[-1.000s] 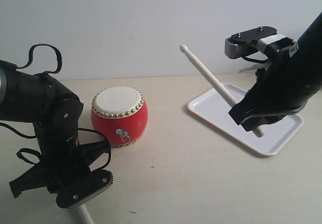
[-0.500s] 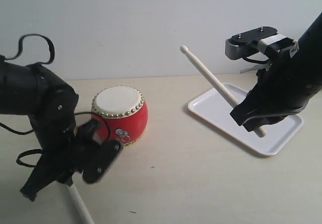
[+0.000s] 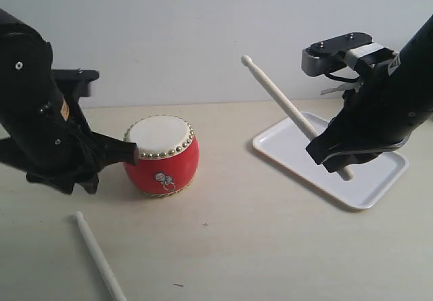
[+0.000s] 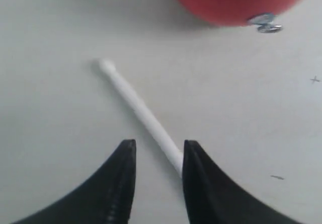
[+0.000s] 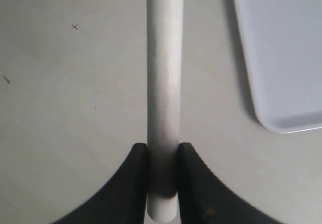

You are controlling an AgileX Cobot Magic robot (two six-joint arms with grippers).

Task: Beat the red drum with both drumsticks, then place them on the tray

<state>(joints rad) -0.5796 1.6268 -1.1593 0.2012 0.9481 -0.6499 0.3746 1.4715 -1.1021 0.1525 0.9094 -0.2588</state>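
Note:
The red drum (image 3: 162, 155) (image 4: 236, 2) stands upright on the table, left of centre. One drumstick (image 3: 98, 257) (image 4: 136, 103) lies flat on the table in front of it. My left gripper (image 3: 125, 155) (image 4: 158, 143) hangs open above this stick, which runs behind one finger (image 4: 201, 183). My right gripper (image 3: 331, 159) (image 5: 162, 151) is shut on the other drumstick (image 3: 281, 98) (image 5: 163, 73) near its butt end. That stick slants up and to the left, over the near-left part of the white tray (image 3: 379, 179) (image 5: 282, 58).
A plain pale wall (image 3: 203, 30) rises right behind the table. The bulky left arm (image 3: 40, 125) stands close beside the drum's left side. Small dark marks (image 3: 205, 224) dot the tabletop.
My left arm has risen and swung up and back from low over the table, uncovering the stick lying there. The right arm and its stick have barely moved.

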